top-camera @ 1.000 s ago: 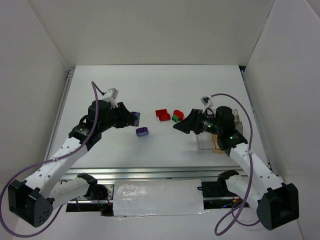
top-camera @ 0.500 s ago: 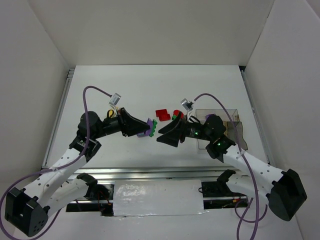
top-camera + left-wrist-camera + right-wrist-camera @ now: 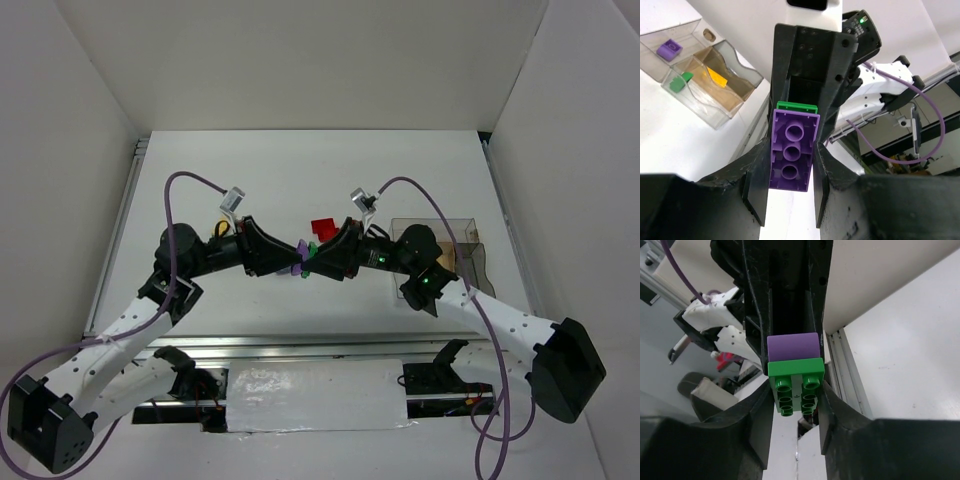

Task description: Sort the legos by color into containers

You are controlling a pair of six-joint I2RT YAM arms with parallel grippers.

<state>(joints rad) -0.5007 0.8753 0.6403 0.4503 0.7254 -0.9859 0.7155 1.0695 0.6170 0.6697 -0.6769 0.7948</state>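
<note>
A purple brick (image 3: 792, 152) and a green brick (image 3: 796, 385) are pressed together face to face, held between the two arms over the middle of the table (image 3: 250, 180). The left gripper (image 3: 285, 257) is clamped on the purple brick. The right gripper (image 3: 330, 255) is clamped on the green brick. A red brick (image 3: 322, 228) lies just behind them. To the right stands the clear box (image 3: 468, 232). A purple piece (image 3: 669, 48), a green piece (image 3: 680, 82) and a yellow piece (image 3: 716, 76) lie in separate compartments of it.

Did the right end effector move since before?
Yes. The right end effector swung left, away from the clear container, and now grips the green brick joined to the purple brick in the left end effector.
</note>
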